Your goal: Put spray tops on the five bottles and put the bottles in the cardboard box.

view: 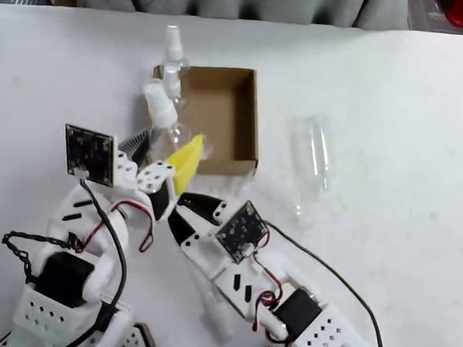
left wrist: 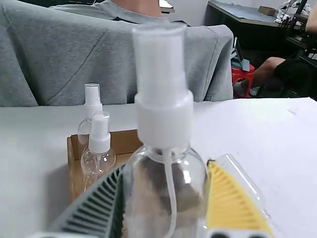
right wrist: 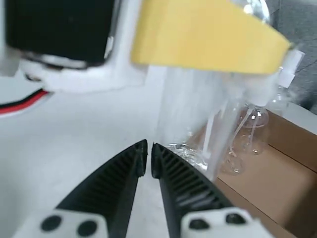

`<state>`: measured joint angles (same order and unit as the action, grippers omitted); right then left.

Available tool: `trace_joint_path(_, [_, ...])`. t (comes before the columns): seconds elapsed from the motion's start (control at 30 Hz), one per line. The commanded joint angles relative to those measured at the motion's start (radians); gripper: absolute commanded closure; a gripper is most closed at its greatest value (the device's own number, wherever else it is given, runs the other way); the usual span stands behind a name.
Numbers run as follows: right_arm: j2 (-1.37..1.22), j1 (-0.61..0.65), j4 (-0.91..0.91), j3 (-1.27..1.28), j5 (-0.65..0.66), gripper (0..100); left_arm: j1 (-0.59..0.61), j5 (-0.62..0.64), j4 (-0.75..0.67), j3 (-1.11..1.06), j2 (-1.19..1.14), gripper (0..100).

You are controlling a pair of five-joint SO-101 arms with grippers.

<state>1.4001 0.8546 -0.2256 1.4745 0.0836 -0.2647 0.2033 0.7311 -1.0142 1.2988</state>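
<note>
White table (view: 391, 89) lies open on every side of the shallow brown cardboard box (view: 238, 127), with a clear plastic bottle (view: 310, 158) on its side near the box's right wall and two clear spray-topped bottles (view: 172, 81) upright at its left wall. At the box's near left corner the left gripper (view: 169, 143), one finger ridged grey, one yellow, clamps a round clear bottle with a white spray top (left wrist: 163, 188) upright. Close beside it, the black ridged right gripper (right wrist: 148, 148) is all but closed on nothing.

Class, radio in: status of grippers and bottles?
Left gripper shut on capped bottle at box edge. Right gripper shut, empty. One uncapped bottle lies right of box.
</note>
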Motion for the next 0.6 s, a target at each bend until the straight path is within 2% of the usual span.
trace_joint_path(0.0, [0.008, -0.042, 0.015, -0.003, -0.008, 98.2, -0.015, -0.008, 0.006, 0.009, 0.025, 98])
trace_joint_path(0.1, [0.008, -0.042, 0.008, -0.003, -0.008, 98.2, -0.013, -0.008, 0.005, 0.008, 0.024, 98])
trace_joint_path(0.23, [0.012, -0.041, -0.090, -0.011, -0.003, 98.2, -0.004, -0.008, -0.035, -0.003, 0.019, 98])
trace_joint_path(0.43, [0.090, -0.044, -0.271, -0.028, 0.000, 98.3, 0.067, -0.006, -0.233, -0.106, 0.013, 98])
trace_joint_path(0.57, [0.216, -0.044, -0.378, -0.026, 0.000, 98.3, 0.122, -0.006, -0.327, -0.094, -0.091, 98])
